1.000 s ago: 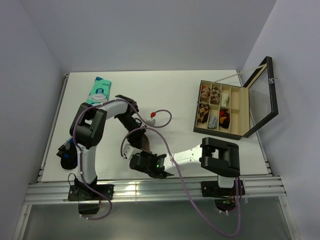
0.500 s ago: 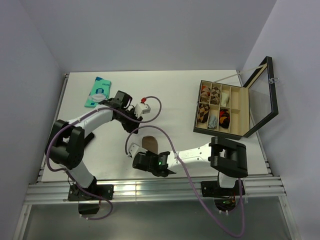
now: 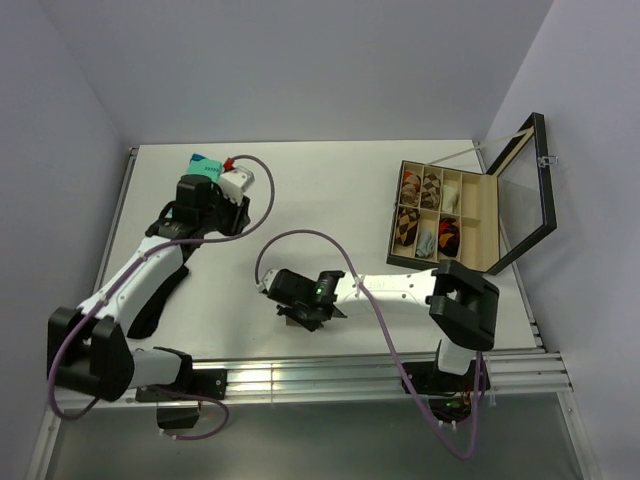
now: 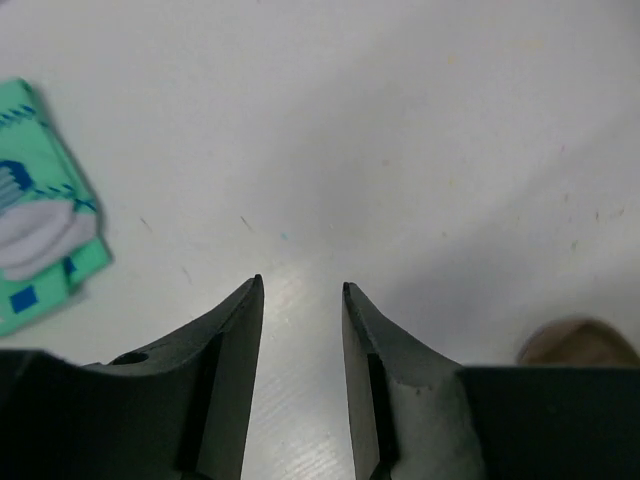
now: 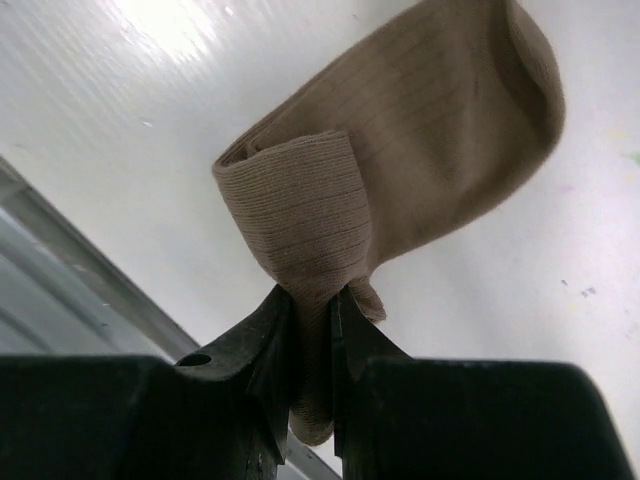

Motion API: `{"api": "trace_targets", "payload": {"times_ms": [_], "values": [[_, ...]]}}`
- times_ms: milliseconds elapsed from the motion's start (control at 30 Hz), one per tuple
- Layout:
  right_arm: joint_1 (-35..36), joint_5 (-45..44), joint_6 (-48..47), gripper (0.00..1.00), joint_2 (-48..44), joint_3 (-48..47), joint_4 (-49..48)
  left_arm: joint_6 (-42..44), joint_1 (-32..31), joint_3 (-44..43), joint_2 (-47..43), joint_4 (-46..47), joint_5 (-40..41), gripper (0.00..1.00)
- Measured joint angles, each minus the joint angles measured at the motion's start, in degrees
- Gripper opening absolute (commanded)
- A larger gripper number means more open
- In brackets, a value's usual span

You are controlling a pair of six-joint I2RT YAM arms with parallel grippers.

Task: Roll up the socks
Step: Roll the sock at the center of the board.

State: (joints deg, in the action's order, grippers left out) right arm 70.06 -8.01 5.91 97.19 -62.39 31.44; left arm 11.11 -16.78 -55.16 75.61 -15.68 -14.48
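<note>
Pinching the tan sock [image 5: 400, 170], your right gripper [image 5: 310, 300] has its jaws closed tight on a doubled-over fold of the fabric, and the rest of the sock spreads away past the fingertips. In the top view this sits near 6 o'clock on the table [image 3: 330, 190]. Your left gripper [image 4: 302, 290] hovers at 10 o'clock, with a narrow gap and nothing between the jaws. The teal packet [image 4: 35, 230] lies to its upper left, and the open box [image 3: 478, 205] sits at 3 o'clock.
</note>
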Motion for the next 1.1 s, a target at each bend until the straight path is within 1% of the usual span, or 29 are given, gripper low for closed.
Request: {"api": "trace_targets", "payload": {"times_ms": [100,200,333,433,500,567,700,800,900,1033,1100], "values": [[-1.6,4.2,0.0,0.00,2.4,-3.3,1.8,-1.6,0.1,2.4,-6.4,5.2,1.5,0.44],[-3.4,9.0,-0.3,0.00,4.9,-5.1,2.8,-2.9,0.1,5.9,-12.5,8.6,2.7,0.47],[-7.0,15.5,-0.9,0.00,7.9,-7.5,4.8,-3.3,0.2,8.3,-17.8,10.5,3.2,0.51],[-9.8,20.6,-1.4,0.00,11.0,-11.1,6.9,-3.2,0.2,8.5,-20.2,11.3,2.8,0.51],[-11.6,24.3,-1.8,0.00,13.5,-14.0,8.3,-2.6,0.2,8.5,-20.6,11.7,1.4,0.46],[-13.1,27.7,-2.2,0.00,16.2,-16.9,10.0,-1.4,0.2,8.6,-20.6,11.5,-0.7,0.45],[-15.6,34.3,-2.8,0.00,20.1,-20.7,12.6,2.3,-0.6,9.2,-21.0,10.2,-4.9,0.47],[-17.7,39.1,-2.9,0.01,22.6,-22.9,14.1,6.4,-2.7,9.9,-21.3,8.1,-8.0,0.48],[-19.7,44.0,-2.8,0.02,25.8,-25.6,15.9,12.5,-7.3,11.8,-21.7,5.7,-8.8,0.47],[-21.3,48.9,-2.8,0.04,29.0,-28.5,17.8,19.9,-15.0,17.1,-22.1,2.8,-9.5,0.47],[-21.9,50.9,-2.8,0.04,30.1,-29.2,18.1,22.9,-16.5,20.2,-22.1,1.1,-9.9,0.48]]}}
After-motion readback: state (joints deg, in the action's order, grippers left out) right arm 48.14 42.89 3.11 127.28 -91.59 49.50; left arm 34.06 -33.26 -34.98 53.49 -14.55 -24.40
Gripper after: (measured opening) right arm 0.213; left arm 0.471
